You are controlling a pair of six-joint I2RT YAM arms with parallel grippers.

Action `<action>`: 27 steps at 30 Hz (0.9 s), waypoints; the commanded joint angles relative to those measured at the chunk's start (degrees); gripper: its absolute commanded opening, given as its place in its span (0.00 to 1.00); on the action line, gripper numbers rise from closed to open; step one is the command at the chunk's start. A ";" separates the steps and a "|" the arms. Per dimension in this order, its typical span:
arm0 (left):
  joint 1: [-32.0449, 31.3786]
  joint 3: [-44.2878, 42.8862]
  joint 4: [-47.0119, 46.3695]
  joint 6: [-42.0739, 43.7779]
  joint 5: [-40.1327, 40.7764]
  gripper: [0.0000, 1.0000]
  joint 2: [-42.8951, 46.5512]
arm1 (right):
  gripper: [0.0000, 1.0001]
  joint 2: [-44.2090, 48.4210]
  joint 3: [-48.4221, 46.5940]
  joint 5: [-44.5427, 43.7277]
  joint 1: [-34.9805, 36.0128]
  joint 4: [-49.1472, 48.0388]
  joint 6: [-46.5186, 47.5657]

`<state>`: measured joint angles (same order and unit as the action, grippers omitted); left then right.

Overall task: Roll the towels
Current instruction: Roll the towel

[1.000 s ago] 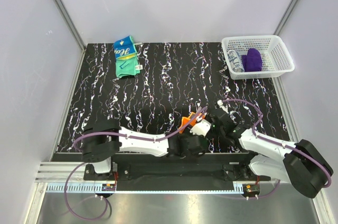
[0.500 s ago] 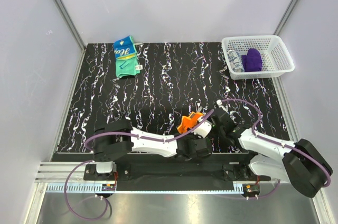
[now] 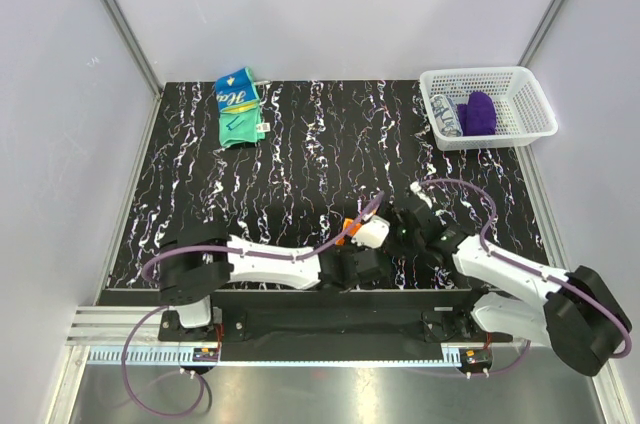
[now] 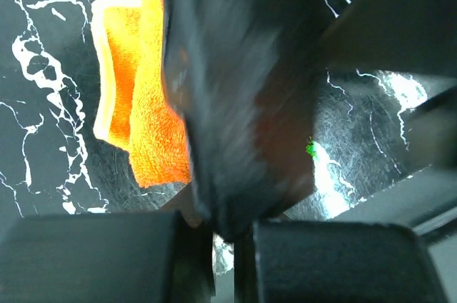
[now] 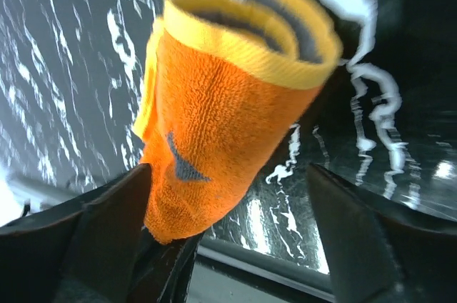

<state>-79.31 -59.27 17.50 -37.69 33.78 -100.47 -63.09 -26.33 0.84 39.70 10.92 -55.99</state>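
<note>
The orange towel (image 5: 228, 110) is a rolled tube with a yellow rim and grey inside, tilted above the black marbled table near its front edge. In the top view only a sliver of this orange towel (image 3: 350, 227) shows beside the two grippers. My left gripper (image 4: 232, 260) is shut, with the orange towel (image 4: 146, 124) running down into its fingers behind the other gripper's blurred dark finger. My right gripper (image 5: 228, 167) stands wide open around the roll, fingers apart from it. The teal, blue and yellow towel (image 3: 240, 109) lies crumpled at the far left.
A white lattice basket (image 3: 530, 94) at the far right corner holds a purple cloth (image 3: 479, 113) and a patterned one. The table's front rail runs just below the grippers. Grey walls close in the left and right sides.
My right gripper has opened and let go of the orange towel. My left gripper shut on it and has stayed shut. Less of the towel shows between the two grippers.
</note>
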 commanded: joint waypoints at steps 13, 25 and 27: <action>11.80 12.06 -16.60 -8.53 -27.26 0.00 9.06 | 1.00 13.25 -8.30 -16.22 -0.15 20.81 -1.58; 21.47 25.42 -43.85 -22.15 -49.94 0.00 5.63 | 1.00 18.36 4.35 -3.40 -0.15 0.01 -2.55; 22.18 25.78 -45.87 -23.04 -52.14 0.00 5.80 | 1.00 17.04 6.28 -2.25 -0.15 -2.82 -1.94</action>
<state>-57.80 -34.98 -20.88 -56.53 -10.11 -93.60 -45.08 -22.28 -5.50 39.68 17.96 -57.58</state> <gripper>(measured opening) 0.058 0.994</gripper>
